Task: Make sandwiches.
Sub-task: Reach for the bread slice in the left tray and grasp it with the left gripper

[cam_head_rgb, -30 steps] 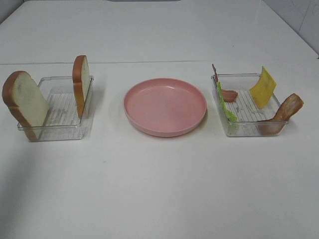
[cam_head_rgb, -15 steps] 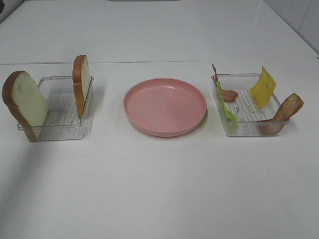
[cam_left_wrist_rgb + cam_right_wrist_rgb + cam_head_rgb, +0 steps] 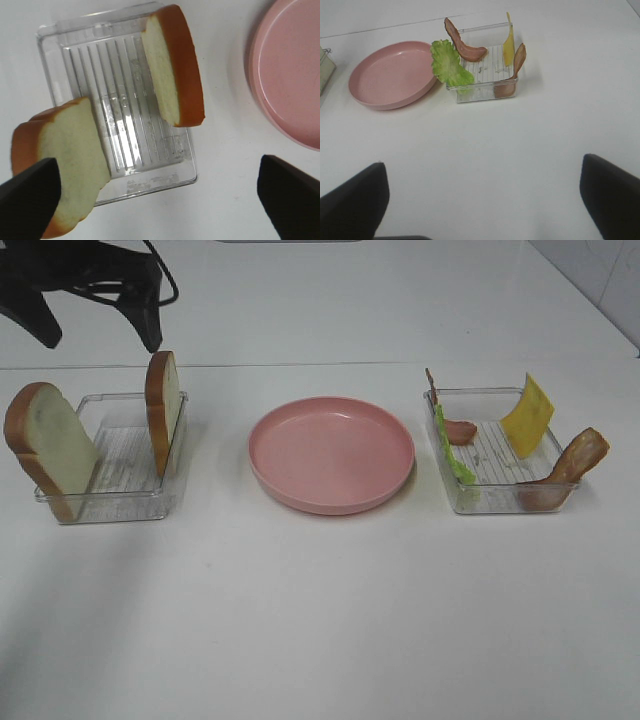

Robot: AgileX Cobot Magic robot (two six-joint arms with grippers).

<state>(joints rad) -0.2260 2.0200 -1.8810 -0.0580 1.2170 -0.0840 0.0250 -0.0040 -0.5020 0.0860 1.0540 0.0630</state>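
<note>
White desk holds the empty pink plate at centre, bread slices on edge in the left tray, and lettuce, meat and cheese in the right tray. I reckon clipping a leaning slice on descent could topple it out. My left fingers hover spread, empty, above the left tray's far side, pointing down; my right fingers are also spread, empty.
</note>
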